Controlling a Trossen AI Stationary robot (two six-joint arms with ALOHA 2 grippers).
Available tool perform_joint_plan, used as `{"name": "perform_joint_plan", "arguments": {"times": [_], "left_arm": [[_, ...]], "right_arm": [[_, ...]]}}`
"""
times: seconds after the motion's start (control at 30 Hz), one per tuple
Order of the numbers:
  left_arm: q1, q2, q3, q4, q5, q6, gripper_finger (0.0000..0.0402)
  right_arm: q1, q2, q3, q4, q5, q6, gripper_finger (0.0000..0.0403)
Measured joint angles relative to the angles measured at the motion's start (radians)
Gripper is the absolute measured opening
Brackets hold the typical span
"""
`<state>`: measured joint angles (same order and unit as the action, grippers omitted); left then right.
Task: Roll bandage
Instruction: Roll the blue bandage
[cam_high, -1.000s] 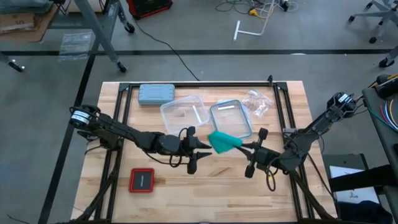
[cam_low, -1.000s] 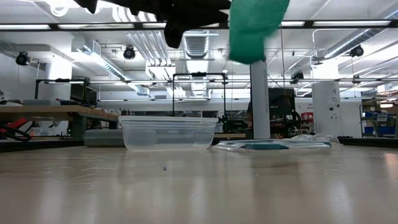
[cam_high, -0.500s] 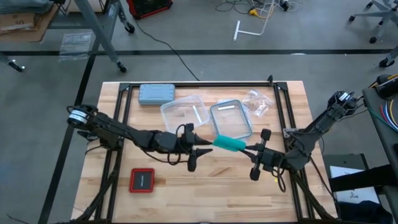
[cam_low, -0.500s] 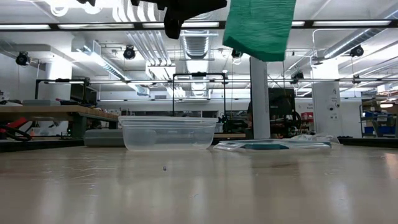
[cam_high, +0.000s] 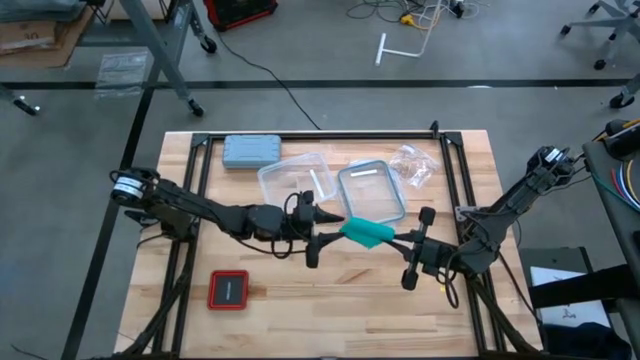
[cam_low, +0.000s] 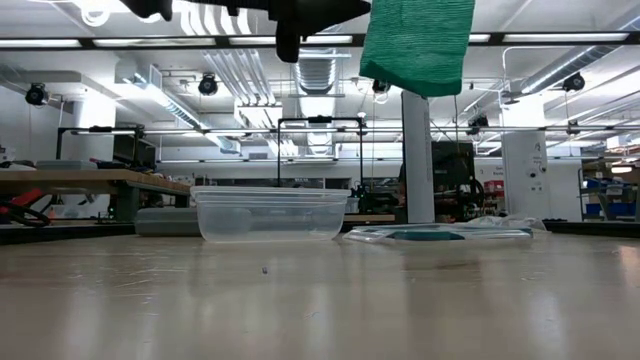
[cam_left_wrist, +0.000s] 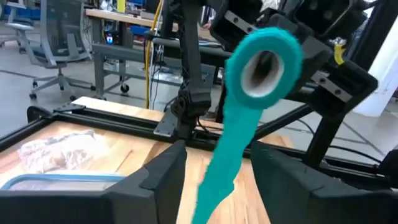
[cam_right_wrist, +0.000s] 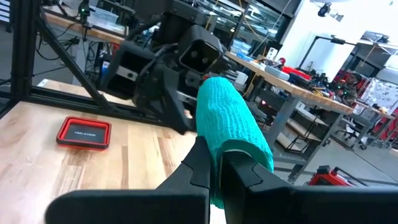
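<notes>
Bandage (cam_high: 365, 233) held off the surface (cam_high: 330, 300), mid-table. Right gripper (cam_high: 392, 238), at its 3 o'clock, clamps the roll. Left gripper (cam_high: 330, 233), at 9 o'clock, fingers spread, loose tail between.

A robotics lab or workshop: exposed ceiling ducts (cam_low: 320, 70) and strip lights at the frame's top, workbenches (cam_low: 75, 182) at left, a rolling office chair (cam_left_wrist: 59, 37) upper left, cables (cam_high: 400, 15) on the concrete floor.
</notes>
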<state>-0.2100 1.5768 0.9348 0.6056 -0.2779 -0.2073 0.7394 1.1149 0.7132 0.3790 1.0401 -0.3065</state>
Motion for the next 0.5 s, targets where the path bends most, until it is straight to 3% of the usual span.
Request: {"name": "perform_joint_plan", "arguments": {"times": [0.23,0.5], "left_arm": [[0.034,0.042,0.0,0.068,0.08,-0.019,0.0146],[0.038,0.069,0.0,0.141,0.113,-0.016,0.0146]], "right_arm": [[0.0,0.0,0.0,0.0,0.0,0.002,0.0003],[0.0,0.001,-0.001,-0.002,0.0,0.011,0.0003]]}}
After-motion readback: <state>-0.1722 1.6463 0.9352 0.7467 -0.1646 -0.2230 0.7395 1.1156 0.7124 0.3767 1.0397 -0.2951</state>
